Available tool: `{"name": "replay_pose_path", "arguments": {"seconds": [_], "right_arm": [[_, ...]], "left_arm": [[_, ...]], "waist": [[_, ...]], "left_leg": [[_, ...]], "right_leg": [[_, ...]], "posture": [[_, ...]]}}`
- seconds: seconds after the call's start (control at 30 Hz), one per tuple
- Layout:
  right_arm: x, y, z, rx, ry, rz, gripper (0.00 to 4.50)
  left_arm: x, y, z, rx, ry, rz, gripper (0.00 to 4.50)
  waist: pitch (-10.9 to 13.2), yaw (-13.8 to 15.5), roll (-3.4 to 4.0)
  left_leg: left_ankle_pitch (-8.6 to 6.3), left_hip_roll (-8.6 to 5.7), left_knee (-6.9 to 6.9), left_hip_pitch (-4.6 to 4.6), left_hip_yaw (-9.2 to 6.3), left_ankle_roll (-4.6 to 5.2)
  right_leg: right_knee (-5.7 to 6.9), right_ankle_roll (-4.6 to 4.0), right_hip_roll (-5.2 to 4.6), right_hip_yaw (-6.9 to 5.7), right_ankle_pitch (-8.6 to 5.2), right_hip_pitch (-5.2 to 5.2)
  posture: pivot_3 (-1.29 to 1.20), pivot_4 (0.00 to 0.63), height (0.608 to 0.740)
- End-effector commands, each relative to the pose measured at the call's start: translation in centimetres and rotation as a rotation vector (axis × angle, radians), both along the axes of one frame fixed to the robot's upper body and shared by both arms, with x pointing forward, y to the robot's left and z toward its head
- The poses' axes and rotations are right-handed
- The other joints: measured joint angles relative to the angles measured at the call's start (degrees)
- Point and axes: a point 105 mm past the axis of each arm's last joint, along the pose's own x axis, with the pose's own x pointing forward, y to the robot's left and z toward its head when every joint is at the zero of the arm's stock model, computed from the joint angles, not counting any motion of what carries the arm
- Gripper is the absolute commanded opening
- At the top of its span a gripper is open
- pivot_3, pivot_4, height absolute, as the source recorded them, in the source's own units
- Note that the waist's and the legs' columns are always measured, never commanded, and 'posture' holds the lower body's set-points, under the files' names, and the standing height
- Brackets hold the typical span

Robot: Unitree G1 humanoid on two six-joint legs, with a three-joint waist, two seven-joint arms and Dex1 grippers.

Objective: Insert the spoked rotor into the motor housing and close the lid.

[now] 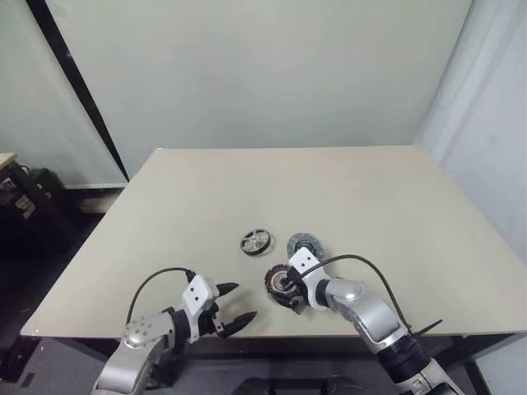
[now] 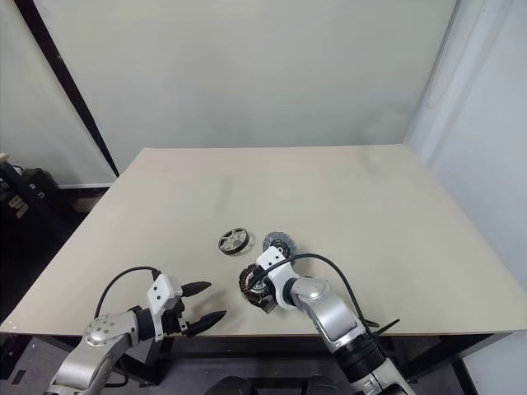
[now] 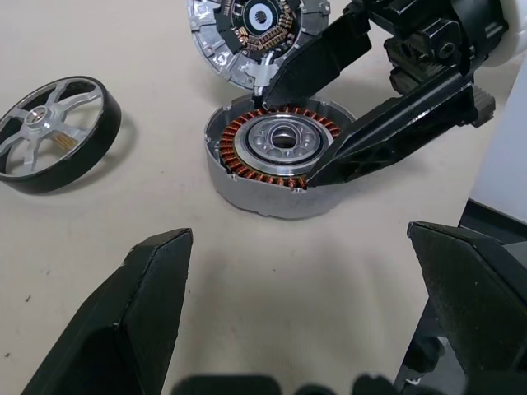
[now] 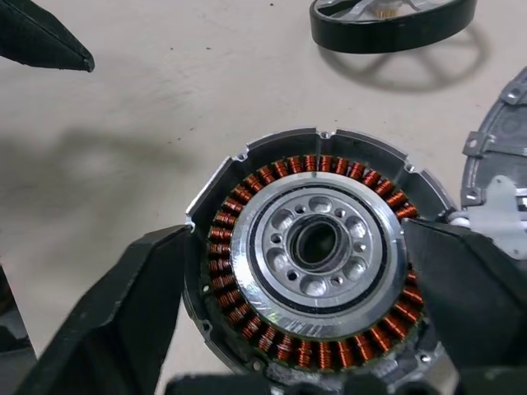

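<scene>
Soft, even light falls from above on the bench [image 1: 206, 206], which looks pale and flat, without glare. Shadows are faint and blurred beside the spoked wheel [image 4: 395, 20] and under the gripper fingers [image 3: 123, 321]. Copper windings in the motor housing [image 4: 317, 247] appear crisp, with small bright glints on its silver centre. The room beyond the bench's left edge is dim.

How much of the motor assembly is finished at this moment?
Nothing is assembled yet. The motor housing sits on the table with its windings uncovered, between the open fingers of the right gripper. The spoked rotor and the lid lie apart beside it. The left gripper is open and empty. Inserting the rotor and closing the lid remain.
</scene>
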Motion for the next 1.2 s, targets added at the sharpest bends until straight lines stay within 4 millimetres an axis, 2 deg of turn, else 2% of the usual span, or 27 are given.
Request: {"name": "replay_pose_path", "arguments": {"seconds": [0.03, 0.1, 0.33, 0.47, 1.2], "right_arm": [[0.3, 0.4, 2.3, 0.059, -0.05, 0.002, 4.28], [0.1, 0.2, 2.5, 0.045, -0.049, 0.006, 3.83], [0.2, -0.3, 2.3, -0.008, -0.054, -0.004, 1.3], [0.5, -0.4, 1.9, -0.032, -0.061, -0.012, 0.02], [1.4, -0.6, 0.7, -0.083, -0.079, -0.052, 0.02]], "left_arm": [[0.4, -0.1, 0.7, 0.001, -0.039, -0.007, 4.5], [0.4, -0.1, 0.7, 0.001, -0.039, -0.008, 4.5], [0.4, -0.2, 0.7, -0.001, -0.041, -0.01, 4.5], [0.5, -0.2, 0.7, -0.002, -0.041, -0.011, 4.5], [0.3, -0.3, 0.6, -0.004, -0.04, -0.007, 4.5]], "waist": [[0.0, 0.0, 0.0], [0.0, 0.0, 0.0], [0.0, 0.01, 0.0], [0.0, 0.0, 0.0], [-0.01, 0.01, -0.01]], "left_leg": [[0.0, 0.0, 0.0, 0.0, 0.0, 0.0], [0.0, 0.01, -0.01, 0.0, 0.0, 0.0], [0.0, 0.02, 0.0, 0.0, 0.01, 0.0], [0.0, 0.03, 0.0, 0.0, 0.02, -0.01], [0.0, 0.05, 0.05, 0.0, 0.04, -0.01]], "right_leg": [[0.0, 0.0, 0.0, 0.0, 0.0, 0.0], [0.0, 0.0, 0.0, 0.0, 0.0, -0.01], [0.0, 0.0, 0.0, 0.0, 0.0, -0.01], [0.0, 0.0, 0.01, 0.0, 0.0, -0.02], [0.0, -0.04, 0.03, 0.0, 0.02, 0.0]], "posture": [[0.0, 0.0, 0.74], [0.0, 0.0, 0.74], [0.0, 0.0, 0.74], [0.0, 0.0, 0.74], [0.0, 0.0, 0.74]]}}
